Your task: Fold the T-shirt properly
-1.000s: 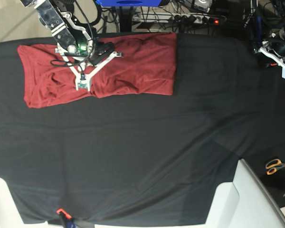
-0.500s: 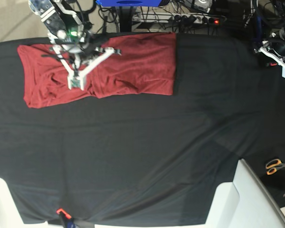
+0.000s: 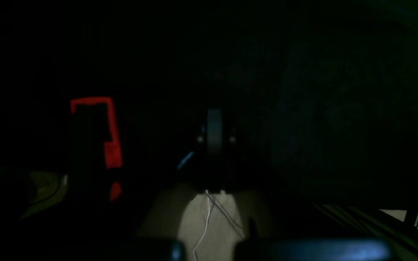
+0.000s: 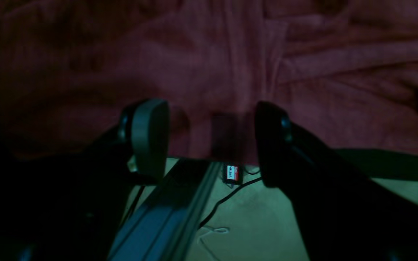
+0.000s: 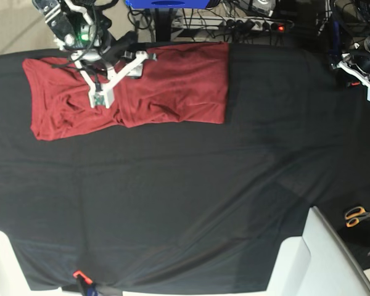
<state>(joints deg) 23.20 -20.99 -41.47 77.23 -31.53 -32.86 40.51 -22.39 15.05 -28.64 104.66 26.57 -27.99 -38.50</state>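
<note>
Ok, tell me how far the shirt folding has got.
Done: the T-shirt lies folded into a wide band on the black tablecloth. In hand: nothing; the right claw hangs open above it, gripping no cloth. Left: its wrinkled end needs smoothing, then probably folding crosswise.

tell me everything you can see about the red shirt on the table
The T-shirt is plain brick-red, of soft thin knit with no print visible. It lies folded into a wide rectangular band on the black tablecloth, along the table's far edge in the base view, toward that view's left. The part toward that view's right lies fairly smooth; the part toward its left is rumpled, with wrinkles and an uneven near edge. The right hand hangs over it with fingers apart, holding no fabric.
</note>
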